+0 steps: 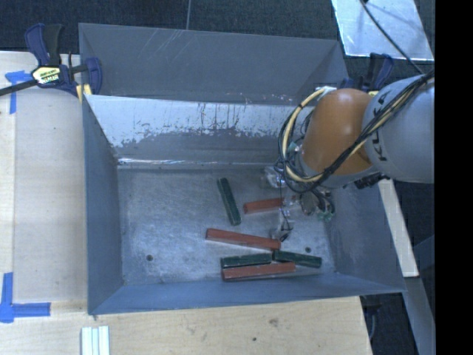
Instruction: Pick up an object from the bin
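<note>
My gripper (284, 226) hangs low over the right part of the bin floor. Its tip sits just above the right end of a long red-brown bar (241, 237) that lies slanted. A shorter red-brown bar (261, 207) lies just to the gripper's left, partly hidden by it. Below the tip lies a dark green bar (298, 258). Nothing shows held in the gripper.
Another dark green bar (228, 200) lies slanted near the middle of the bin floor. At the front, a green bar (246, 260) and a red bar (259, 271) lie side by side. The arm with its orange cover and cables reaches in over the right wall.
</note>
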Controlling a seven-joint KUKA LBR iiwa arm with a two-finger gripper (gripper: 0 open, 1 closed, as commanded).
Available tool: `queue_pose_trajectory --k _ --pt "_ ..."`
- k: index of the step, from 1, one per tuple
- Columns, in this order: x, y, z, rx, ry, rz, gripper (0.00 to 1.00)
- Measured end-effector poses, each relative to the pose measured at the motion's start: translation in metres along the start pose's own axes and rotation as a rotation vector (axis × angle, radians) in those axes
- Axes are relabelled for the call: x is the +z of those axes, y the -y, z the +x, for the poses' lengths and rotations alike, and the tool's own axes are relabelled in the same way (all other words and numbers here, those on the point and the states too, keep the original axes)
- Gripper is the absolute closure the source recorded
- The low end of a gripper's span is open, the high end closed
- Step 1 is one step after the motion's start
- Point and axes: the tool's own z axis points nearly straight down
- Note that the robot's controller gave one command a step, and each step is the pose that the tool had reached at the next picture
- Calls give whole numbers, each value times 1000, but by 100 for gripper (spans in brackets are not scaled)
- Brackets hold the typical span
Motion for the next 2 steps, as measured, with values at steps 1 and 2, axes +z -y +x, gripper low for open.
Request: queue_pose_trajectory --k 1,2 --pt "-5 -1 -3 -2 10 0 100" --pt "-165 -5 -1 -36 11 1 100"
